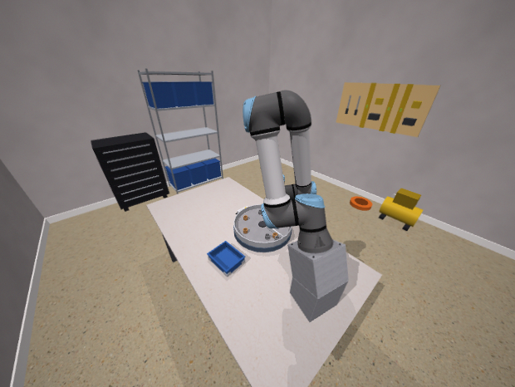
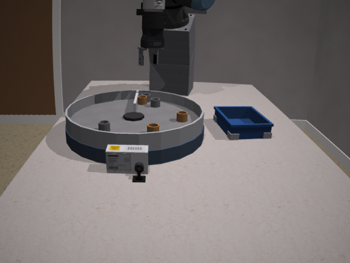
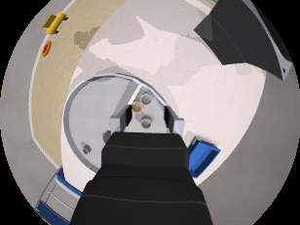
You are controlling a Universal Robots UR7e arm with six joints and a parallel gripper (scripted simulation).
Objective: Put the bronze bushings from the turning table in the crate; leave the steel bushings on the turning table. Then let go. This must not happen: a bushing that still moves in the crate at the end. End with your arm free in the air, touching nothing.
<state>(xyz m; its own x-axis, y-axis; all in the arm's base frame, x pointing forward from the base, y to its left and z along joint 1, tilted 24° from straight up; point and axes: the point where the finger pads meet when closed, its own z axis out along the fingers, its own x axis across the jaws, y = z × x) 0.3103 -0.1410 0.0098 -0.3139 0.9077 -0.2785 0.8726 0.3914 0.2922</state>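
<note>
The turning table (image 1: 250, 238) (image 2: 175, 139) (image 3: 93, 106) carries three bronze and three steel bushings. One bronze bushing (image 1: 275, 235) (image 2: 142, 100) stands by the white bar on the robot's side, close to a steel bushing (image 2: 145, 95) and another steel bushing (image 1: 267, 236) (image 2: 155, 102). A second bronze bushing (image 1: 245, 230) (image 2: 182, 116) is on the crate side, and a third bronze bushing (image 1: 245, 217) (image 2: 153, 127) is near the exterior camera. A third steel bushing (image 2: 104, 125) stands left of it. The blue crate (image 1: 217, 265) (image 2: 252, 130) (image 3: 201, 157) is empty. My gripper (image 2: 148, 64) (image 3: 147, 117) is open and empty, high above the turning table's robot side.
A raised wall rings the turning table, and the white bar (image 2: 136, 101) reaches inward over it from the robot's side. A black hub (image 2: 133, 115) is at its centre. A white box (image 2: 127, 160) and a small black stand (image 2: 139, 178) are outside the wall, near the exterior camera.
</note>
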